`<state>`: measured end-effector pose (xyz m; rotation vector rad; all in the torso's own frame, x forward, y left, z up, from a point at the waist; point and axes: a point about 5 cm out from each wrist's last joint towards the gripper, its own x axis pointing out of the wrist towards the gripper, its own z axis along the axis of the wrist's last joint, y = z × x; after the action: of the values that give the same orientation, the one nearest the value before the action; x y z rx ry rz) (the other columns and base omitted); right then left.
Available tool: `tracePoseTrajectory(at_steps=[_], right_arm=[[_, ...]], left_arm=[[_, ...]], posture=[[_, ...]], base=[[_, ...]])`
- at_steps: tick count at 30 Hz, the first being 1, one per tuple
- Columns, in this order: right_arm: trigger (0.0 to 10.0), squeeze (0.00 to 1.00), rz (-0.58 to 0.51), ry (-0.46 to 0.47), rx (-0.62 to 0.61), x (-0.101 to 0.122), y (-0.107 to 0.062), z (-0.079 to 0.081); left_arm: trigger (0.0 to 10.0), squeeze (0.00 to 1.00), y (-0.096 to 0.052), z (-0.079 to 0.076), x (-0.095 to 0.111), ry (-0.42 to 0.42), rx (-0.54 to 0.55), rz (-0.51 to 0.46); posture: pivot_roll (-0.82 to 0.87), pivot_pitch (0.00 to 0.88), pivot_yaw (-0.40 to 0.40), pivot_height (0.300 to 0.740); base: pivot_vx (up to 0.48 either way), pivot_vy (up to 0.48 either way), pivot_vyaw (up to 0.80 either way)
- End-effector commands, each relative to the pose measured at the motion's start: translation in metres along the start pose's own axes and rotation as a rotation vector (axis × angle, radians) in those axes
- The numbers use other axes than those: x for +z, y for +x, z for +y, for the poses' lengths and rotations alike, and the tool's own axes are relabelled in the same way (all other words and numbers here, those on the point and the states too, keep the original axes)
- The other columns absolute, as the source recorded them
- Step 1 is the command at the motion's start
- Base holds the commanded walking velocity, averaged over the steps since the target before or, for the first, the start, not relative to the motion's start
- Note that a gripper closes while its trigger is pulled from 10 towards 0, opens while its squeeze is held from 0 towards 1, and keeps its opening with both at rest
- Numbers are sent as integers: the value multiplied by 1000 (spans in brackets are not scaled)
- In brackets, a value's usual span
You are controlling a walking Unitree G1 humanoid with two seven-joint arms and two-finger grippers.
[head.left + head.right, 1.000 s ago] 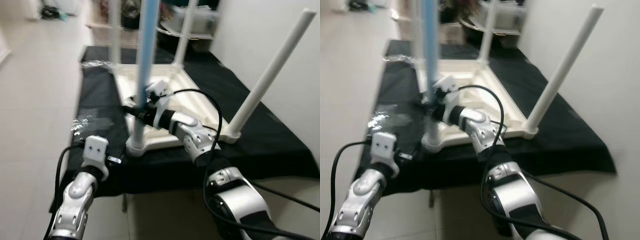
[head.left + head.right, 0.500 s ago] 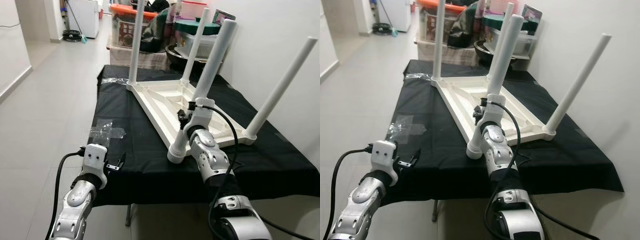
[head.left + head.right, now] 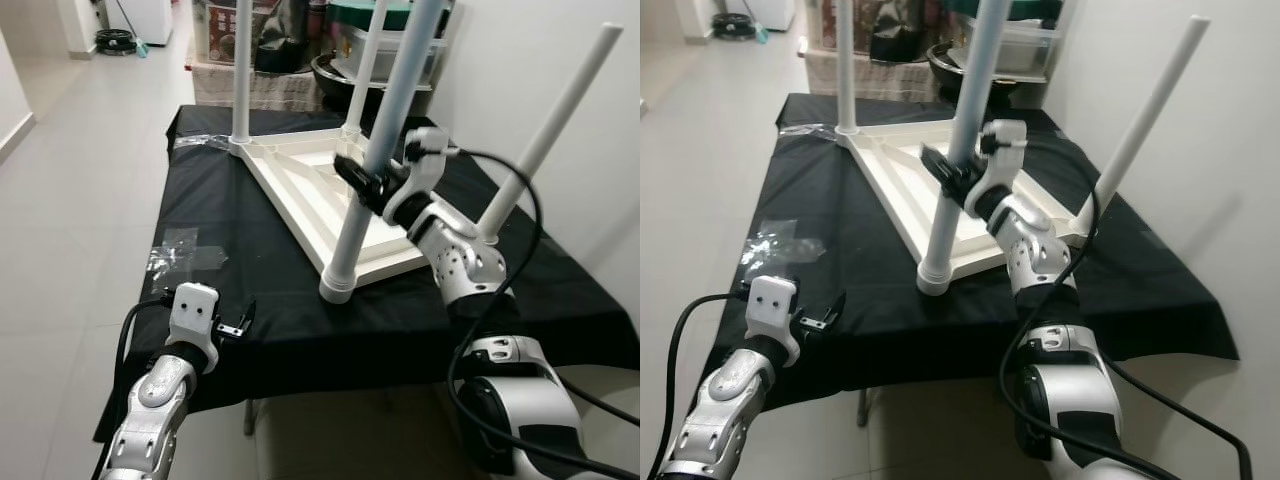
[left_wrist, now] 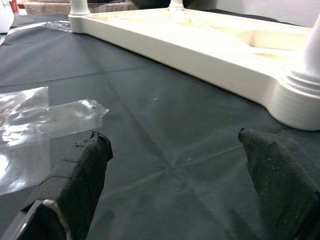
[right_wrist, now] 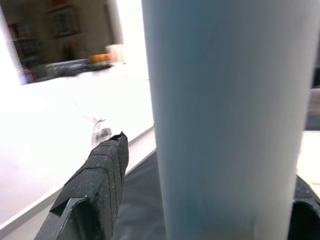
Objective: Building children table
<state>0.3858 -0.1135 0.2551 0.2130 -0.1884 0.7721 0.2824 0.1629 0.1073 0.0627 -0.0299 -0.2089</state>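
- Nearest us, our left pincer [image 3: 237,322] hovers wide and empty over the near left edge of the tabletop [image 3: 250,300]. We judge it is parked there to stay out of the way.
- Just beyond it, crumpled plastic wrap [image 3: 185,250] lies on the black cloth.
- The children's table [image 3: 320,195] rests upside down mid-tabletop, so the legs can go in from above.
- Its near leg [image 3: 375,160] stands in the near corner socket, leaning a little.
- Our right pincer [image 3: 368,184] is open around that leg midway up. We judge it is there to steady or twist the leg home.
- Three more legs stand at the other corners.
- Past the far edge sit storage tubs [image 3: 385,30]; what they hold we cannot tell.
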Motion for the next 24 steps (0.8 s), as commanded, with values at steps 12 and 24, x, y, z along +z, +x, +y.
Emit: tracePoseTrajectory(at_steps=[12, 24], right_arm=[[0, 0, 178, -77, 669, -55, -14, 66], [0, 0, 520, -22, -464, -113, -25, -16]], left_arm=[[10000, 0, -4, 1, -4, 11, 2, 14], [10000, 0, -2, -2, -4, 11, -8, 17]], posture=[[75, 0, -165, 740], [67, 0, -151, 740]], base=[[0, 0, 0], [0, 0, 0]])
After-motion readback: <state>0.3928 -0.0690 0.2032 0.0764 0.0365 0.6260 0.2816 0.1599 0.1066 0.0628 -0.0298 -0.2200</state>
